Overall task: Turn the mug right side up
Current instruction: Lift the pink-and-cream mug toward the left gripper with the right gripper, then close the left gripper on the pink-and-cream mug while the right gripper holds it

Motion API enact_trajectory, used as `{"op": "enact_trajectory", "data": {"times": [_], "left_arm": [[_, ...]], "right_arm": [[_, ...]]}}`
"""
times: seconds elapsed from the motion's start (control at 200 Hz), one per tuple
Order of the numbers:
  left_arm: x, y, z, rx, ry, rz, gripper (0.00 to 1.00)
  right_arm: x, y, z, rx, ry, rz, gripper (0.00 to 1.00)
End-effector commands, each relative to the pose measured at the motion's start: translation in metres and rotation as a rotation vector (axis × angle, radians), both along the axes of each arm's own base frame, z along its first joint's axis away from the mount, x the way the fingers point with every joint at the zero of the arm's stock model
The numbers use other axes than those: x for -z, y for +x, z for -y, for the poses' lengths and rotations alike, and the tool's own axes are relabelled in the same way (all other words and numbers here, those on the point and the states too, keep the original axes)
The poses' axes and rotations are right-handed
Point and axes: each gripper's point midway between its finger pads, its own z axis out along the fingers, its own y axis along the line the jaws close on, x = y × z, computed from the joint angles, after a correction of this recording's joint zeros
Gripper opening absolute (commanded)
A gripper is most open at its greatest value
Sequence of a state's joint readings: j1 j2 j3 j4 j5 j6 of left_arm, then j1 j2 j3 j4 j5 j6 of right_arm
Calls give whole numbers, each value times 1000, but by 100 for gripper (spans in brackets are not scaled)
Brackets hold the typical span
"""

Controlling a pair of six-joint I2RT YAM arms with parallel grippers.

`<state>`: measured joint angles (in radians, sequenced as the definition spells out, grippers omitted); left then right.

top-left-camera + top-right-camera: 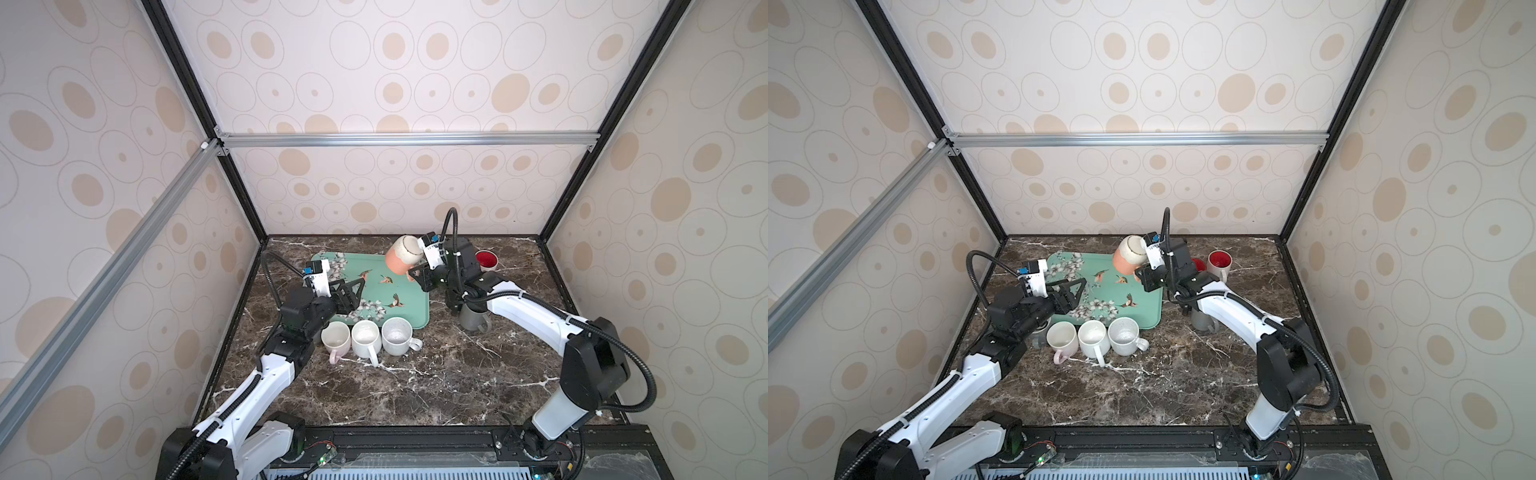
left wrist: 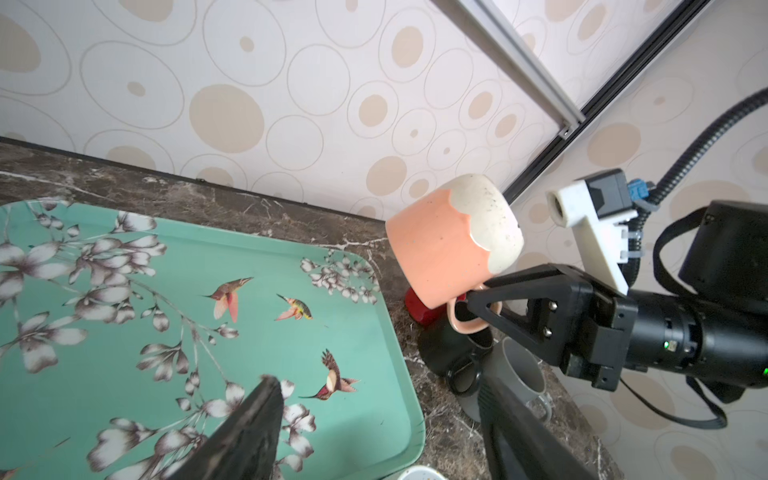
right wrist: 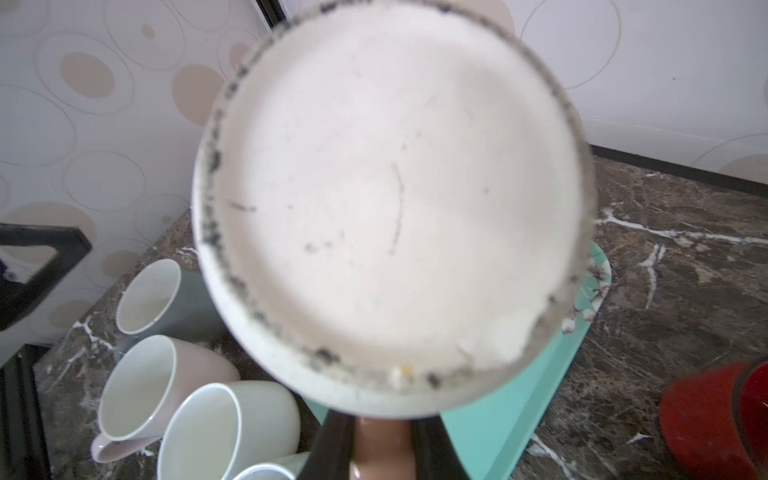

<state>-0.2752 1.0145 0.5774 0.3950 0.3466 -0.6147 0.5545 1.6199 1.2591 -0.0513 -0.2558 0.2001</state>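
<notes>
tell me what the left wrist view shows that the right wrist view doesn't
Only left wrist: the peach mug's side, tilted, with the right gripper shut on its handle; a black mug on the table; the hummingbirds on the teal tray.
Only right wrist: the mug's scuffed white base filling the frame; a pale pink mug and a cream mug standing upright.
Both: the peach mug, teal tray, red mug and marble table.

Mugs, nine: peach mug (image 1: 402, 254), upper centre; pink-handled mug (image 1: 336, 338), white mug (image 1: 365, 337), speckled mug (image 1: 397, 334), lower centre; grey mug at left (image 1: 1040, 336), grey mug at right (image 1: 471, 320); red-lined mug (image 1: 1220, 262), red mug (image 2: 415, 307); black mug (image 2: 449, 349). Trays, one: teal tray (image 1: 374, 299).
</notes>
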Motion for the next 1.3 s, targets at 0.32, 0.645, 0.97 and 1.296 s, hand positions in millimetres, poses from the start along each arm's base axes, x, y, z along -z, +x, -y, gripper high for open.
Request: {"op": "enact_trajectory", "data": {"times": [0.32, 0.645, 0.97, 1.296], "left_arm": [[-65, -14, 23, 203, -319, 167, 74], [-60, -15, 40, 327, -410, 114, 74], [-74, -23, 52, 454, -479, 141, 71], [-94, -39, 56, 538, -491, 215, 66]], "right_arm": [[-99, -44, -21, -160, 446, 52, 0], [-120, -72, -37, -335, 595, -9, 0], [-116, -93, -56, -450, 628, -69, 0], [-111, -95, -66, -484, 662, -117, 0]]}}
